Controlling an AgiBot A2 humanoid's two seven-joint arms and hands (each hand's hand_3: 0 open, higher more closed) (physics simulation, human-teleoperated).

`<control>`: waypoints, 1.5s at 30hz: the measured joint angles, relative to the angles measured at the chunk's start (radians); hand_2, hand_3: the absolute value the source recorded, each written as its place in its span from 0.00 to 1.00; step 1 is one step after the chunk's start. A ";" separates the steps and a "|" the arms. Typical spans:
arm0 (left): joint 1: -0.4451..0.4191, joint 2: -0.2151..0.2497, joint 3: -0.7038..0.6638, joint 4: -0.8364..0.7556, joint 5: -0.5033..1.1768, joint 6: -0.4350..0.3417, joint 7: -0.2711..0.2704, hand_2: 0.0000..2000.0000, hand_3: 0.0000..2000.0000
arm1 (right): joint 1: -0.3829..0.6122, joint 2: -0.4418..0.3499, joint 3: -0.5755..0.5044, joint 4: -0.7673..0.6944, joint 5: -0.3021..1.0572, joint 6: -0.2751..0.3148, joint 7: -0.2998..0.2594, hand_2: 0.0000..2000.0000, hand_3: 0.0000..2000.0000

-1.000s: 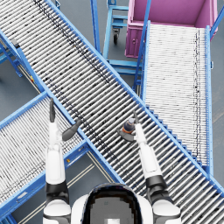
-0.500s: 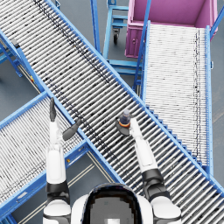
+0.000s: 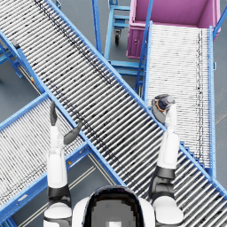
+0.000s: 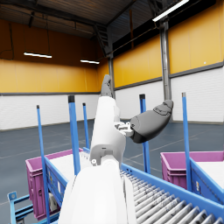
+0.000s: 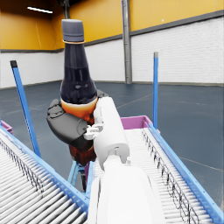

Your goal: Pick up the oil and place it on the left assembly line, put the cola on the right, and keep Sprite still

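My right hand (image 3: pixel 158 111) grips the cola bottle (image 3: pixel 163 102), a dark bottle with a grey cap and an orange band, and holds it upright. In the head view it hangs over the blue rail where the middle conveyor (image 3: pixel 88 88) meets the right conveyor (image 3: pixel 186 66). The right wrist view shows the cola bottle (image 5: pixel 78 74) standing tall out of my right hand (image 5: pixel 72 124). My left hand (image 3: pixel 70 135) is raised and holds nothing, over the rail between the middle and left conveyor (image 3: pixel 22 146); its fingers (image 4: pixel 146 122) are spread. No oil or Sprite is in view.
A pink bin (image 3: pixel 173 13) stands at the far end of the right conveyor. Blue frame posts (image 3: pixel 96 22) and a blue cart (image 3: pixel 117 20) stand between the lines at the back. Grey floor shows beside the left conveyor.
My right hand has carried the cola bottle to the right and farther away, from above the middle conveyor to the right conveyor's edge. The left arm has stayed put.
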State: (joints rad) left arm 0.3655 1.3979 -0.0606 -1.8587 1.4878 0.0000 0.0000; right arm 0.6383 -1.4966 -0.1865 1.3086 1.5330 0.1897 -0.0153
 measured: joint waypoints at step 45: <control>0.144 0.024 0.005 0.053 -0.006 0.001 0.001 0.00 0.00 | -0.125 0.127 0.186 0.403 -0.006 -0.188 0.014 0.00 0.00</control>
State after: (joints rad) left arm 0.5095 1.4216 -0.0552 -1.8062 1.4820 0.0012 0.0012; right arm 0.5129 -1.3697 -0.0009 1.7116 1.5271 0.0012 -0.0012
